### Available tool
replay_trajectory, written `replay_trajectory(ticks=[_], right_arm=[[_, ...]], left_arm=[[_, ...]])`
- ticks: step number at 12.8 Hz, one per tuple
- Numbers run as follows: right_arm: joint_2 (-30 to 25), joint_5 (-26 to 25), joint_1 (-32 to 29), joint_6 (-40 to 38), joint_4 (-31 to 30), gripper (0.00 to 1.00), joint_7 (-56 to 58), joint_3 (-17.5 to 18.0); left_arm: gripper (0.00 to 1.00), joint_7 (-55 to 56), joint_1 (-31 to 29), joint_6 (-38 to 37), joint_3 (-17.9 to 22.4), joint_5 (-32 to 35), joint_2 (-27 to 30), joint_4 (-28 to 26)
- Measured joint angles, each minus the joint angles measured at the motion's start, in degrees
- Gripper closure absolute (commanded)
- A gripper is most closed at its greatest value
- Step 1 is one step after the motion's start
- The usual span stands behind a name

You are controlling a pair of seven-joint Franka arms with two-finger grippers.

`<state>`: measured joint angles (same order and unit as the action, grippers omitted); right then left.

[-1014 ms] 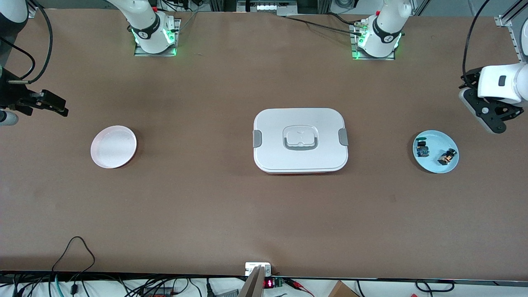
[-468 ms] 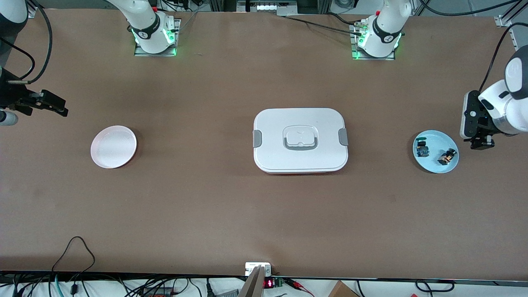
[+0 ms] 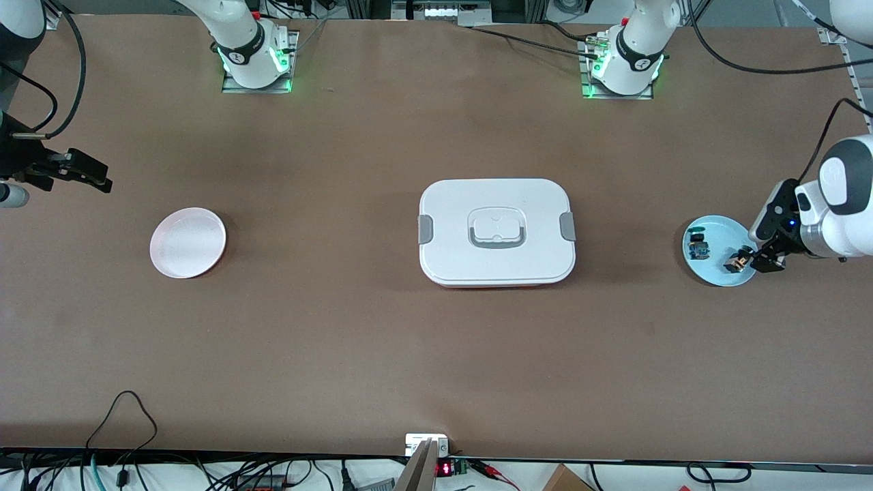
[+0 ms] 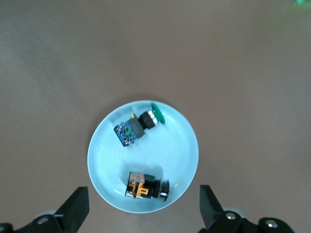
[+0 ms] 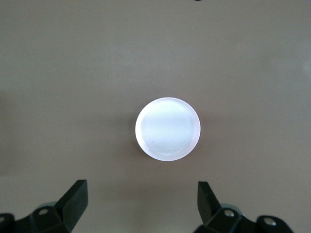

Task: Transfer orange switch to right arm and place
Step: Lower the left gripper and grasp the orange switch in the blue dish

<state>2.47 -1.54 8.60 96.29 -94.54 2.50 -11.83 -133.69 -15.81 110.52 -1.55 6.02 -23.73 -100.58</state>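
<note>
The orange switch, a small black cylinder with an orange end, lies on its side in a light blue plate. My left gripper hangs open over the plate's rim, at the edge toward the left arm's end of the table. Its fingers are still well above the switch and touch nothing. My right gripper waits open and empty over the table at the right arm's end. A pale pink plate shows in the right wrist view.
A blue-and-green module with a black knob shares the blue plate. A white lidded box with grey latches stands mid-table. Cables run along the table edge nearest the front camera.
My left arm has swung in from the table's end and come down over the blue plate's rim, still well above the orange switch. The right arm has not moved.
</note>
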Motion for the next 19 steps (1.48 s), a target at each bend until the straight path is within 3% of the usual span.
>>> replay_trajectory(ticks=[7,19], right_arm=[[0.2,0.0,-0.1,0.1,0.0,0.0,0.0,0.0],[1.4,0.0,0.0,0.8,0.0,0.0,0.0,0.0]], left_arm=[[0.0,-23.3,-5.5,13.5,-0.1,-7.3,-8.8,0.1],[0.0,-24.0,-8.7,16.7,-0.3,-7.4,-11.4,-0.2]])
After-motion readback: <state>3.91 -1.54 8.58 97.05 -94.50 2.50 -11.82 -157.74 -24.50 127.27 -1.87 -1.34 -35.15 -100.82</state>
